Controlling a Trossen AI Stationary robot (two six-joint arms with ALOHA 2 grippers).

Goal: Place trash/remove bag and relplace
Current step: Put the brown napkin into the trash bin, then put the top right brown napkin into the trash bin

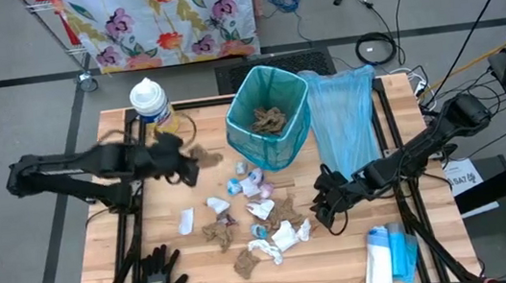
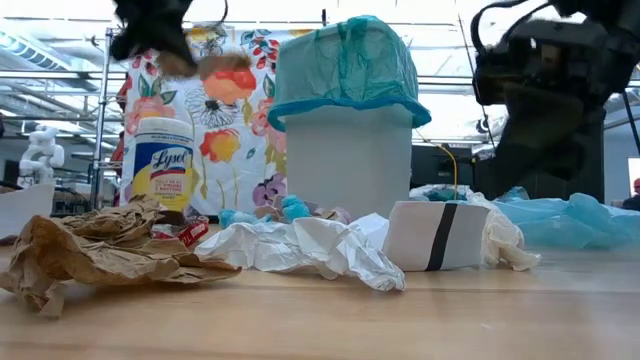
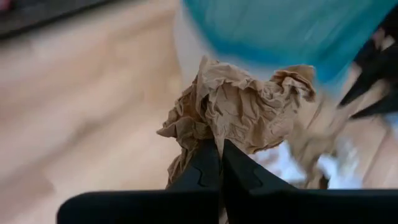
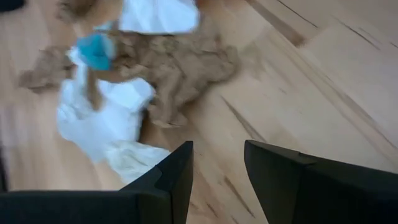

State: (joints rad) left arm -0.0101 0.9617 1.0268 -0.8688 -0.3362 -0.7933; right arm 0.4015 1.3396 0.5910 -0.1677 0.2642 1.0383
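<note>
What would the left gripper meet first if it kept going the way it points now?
Probably the bin. The left gripper, shut on a brown paper wad, points at its white wall below the teal liner, though the gap between them is hard to judge.

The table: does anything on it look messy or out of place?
Yes. Crumpled trash, brown paper and white tissues, lies strewn over the wooden table in front of the lined bin. A loose blue bag sprawls beside the bin, and black gloves lie at the near edge.

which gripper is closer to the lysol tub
Left. The left gripper, shut on a brown paper wad, hangs just in front of the Lysol tub. The right gripper, open, is far across the table, by the trash pile.
</note>
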